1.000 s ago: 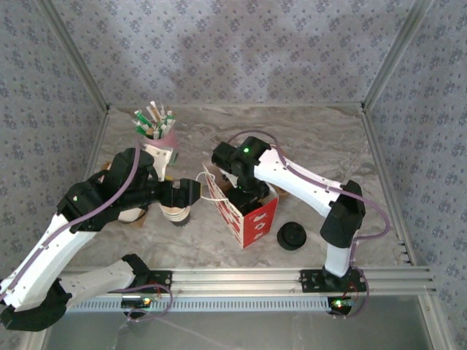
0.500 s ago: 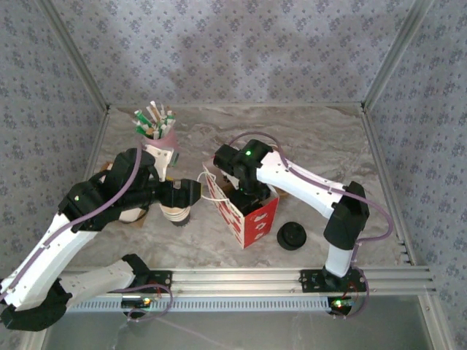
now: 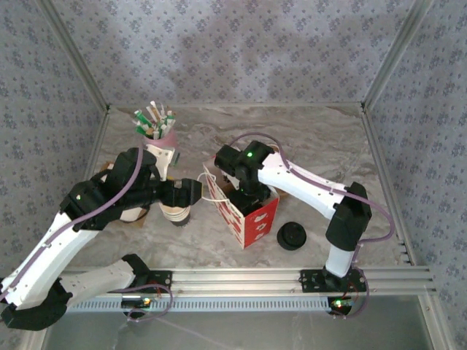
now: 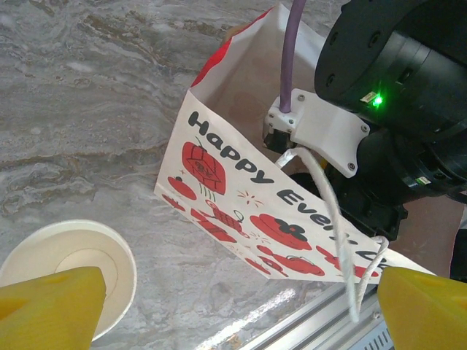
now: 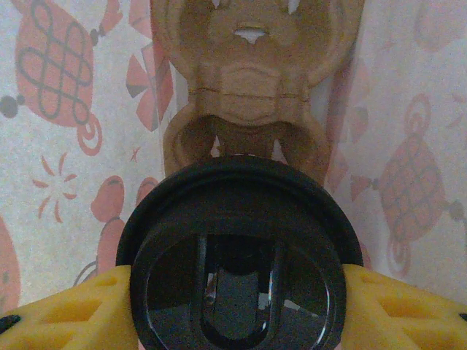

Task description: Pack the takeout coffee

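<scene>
Inside the red-and-white paper bag (image 3: 257, 219), between the yellow fingers (image 5: 66, 313) of our right gripper (image 5: 237, 292), we hold the takeout coffee (image 5: 241, 240). We look down on its round black lid, with a pad pressed to it on either side, so the jaws are closed part way on the cup. The cup stands upright, its long axis running straight down in line with our wrist. A brown moulded-pulp cup carrier lies directly beyond it, and the printed paper walls rise close on both sides. We cannot tell whether the cup's base already touches the bag's floor. As we judge it, the coming move is a plain descent along that axis and then a release, with little room for the jaws to spread against the walls. Our left gripper (image 4: 241, 292) hangs wide and empty just beside the bag's lettered face, over an open white cup (image 4: 69, 266) with no lid. A loose black lid (image 3: 292, 235) lies on the table at the bag's other side, so the right arm is the one placed to finish.
</scene>
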You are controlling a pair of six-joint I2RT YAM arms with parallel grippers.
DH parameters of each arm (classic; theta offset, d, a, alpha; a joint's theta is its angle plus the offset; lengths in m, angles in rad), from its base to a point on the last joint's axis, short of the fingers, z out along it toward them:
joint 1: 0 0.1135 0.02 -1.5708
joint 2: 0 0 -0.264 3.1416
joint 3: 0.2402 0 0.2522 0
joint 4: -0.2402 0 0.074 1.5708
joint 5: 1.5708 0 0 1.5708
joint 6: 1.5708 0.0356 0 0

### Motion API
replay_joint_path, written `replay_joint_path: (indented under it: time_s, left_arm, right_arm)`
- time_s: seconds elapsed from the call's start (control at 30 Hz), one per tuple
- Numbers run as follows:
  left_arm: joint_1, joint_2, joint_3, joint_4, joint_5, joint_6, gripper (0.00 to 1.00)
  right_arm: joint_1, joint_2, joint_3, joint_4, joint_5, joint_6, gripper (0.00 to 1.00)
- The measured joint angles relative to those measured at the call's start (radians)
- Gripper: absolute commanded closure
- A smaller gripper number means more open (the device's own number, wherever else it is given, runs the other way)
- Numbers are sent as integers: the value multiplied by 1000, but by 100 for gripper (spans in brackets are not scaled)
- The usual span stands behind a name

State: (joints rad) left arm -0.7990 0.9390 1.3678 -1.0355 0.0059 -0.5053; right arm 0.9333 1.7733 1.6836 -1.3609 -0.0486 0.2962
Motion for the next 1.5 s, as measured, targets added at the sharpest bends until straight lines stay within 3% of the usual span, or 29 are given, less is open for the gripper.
replay_joint_path:
  time_s: [1.5]
  left_arm:
    - [0, 13, -4, 15, 0, 0, 4]
  right_arm:
    - [2, -34, -30, 45, 15, -3, 39]
